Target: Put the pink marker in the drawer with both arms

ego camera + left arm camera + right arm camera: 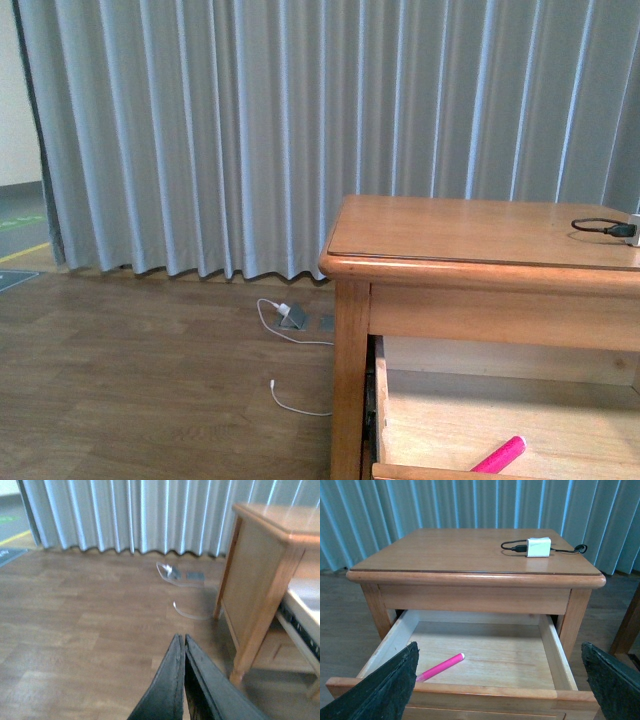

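Observation:
The pink marker (440, 667) lies flat on the floor of the open top drawer (485, 655), near its front left corner; in the front view the marker (499, 455) shows at the bottom edge inside the drawer (480, 420). My right gripper (500, 680) is open and empty, its jaws wide apart in front of the drawer's front panel. My left gripper (182, 640) is shut and empty, over the wooden floor left of the chest (265, 570). Neither arm shows in the front view.
The honey-brown chest (470, 240) stands before a grey curtain (300, 130). A white charger with a black cable (538, 547) lies on its top. A white cable and grey floor socket (290, 320) lie on the floor left of the chest.

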### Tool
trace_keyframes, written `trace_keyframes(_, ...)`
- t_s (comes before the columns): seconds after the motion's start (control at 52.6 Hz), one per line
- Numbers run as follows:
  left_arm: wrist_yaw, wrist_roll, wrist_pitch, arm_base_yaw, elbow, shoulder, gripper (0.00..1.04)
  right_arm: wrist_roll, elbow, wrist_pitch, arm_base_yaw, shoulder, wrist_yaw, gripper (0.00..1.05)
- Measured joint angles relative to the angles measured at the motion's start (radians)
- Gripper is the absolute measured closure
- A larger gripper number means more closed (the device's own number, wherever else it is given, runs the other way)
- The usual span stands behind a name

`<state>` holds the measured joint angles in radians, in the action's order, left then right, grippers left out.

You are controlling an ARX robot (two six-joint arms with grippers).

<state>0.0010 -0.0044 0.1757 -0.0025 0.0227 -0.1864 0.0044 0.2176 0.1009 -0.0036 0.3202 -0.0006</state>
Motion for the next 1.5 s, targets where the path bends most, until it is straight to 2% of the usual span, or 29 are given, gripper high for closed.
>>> trace_keyframes(0.057,-0.001,0.0,-0.017,0.0,0.0,0.028,1.01,0.0,0.0,0.0,0.0,0.0,0.0,0.08)
trace_keyframes(0.152,-0.001,0.0,-0.164,0.0,0.0,0.156,1.01,0.0,0.0,0.0,0.0,0.0,0.0,0.08)
trace_keyframes(0.608,-0.001,0.0,-0.174,0.0,0.0,0.182,1.01,0.0,0.0,0.0,0.0,0.0,0.0,0.08)
trace_keyframes(0.779,-0.001,0.0,-0.174,0.0,0.0,0.182,0.7,0.0,0.0,0.0,0.0,0.0,0.0,0.08)
trace_keyframes(0.836,-0.001,0.0,-0.174,0.0,0.0,0.182,0.56,-0.003,0.0,-0.001,0.0,0.0,0.002,0.08)
trace_keyframes(0.893,-0.001,0.0,-0.174,0.0,0.0,0.182,0.45,-0.068,0.017,-0.079,0.009,0.013,0.055,0.08)
trace_keyframes(0.95,-0.001,0.0,-0.174,0.0,0.0,0.182,0.36,-0.117,0.031,-0.146,0.01,0.032,0.06,0.08)
trace_keyframes(1.121,-0.001,0.0,-0.174,0.0,0.0,0.182,0.06,-0.127,0.109,-0.332,0.004,0.188,-0.031,0.08)
trace_keyframes(1.292,-0.001,0.0,-0.174,0.0,0.0,0.182,0.06,-0.102,0.188,-0.397,0.004,0.42,-0.116,0.08)
trace_keyframes(1.501,-0.001,0.0,-0.174,0.0,0.0,0.182,0.06,-0.063,0.248,-0.333,0.002,0.688,-0.143,0.08)
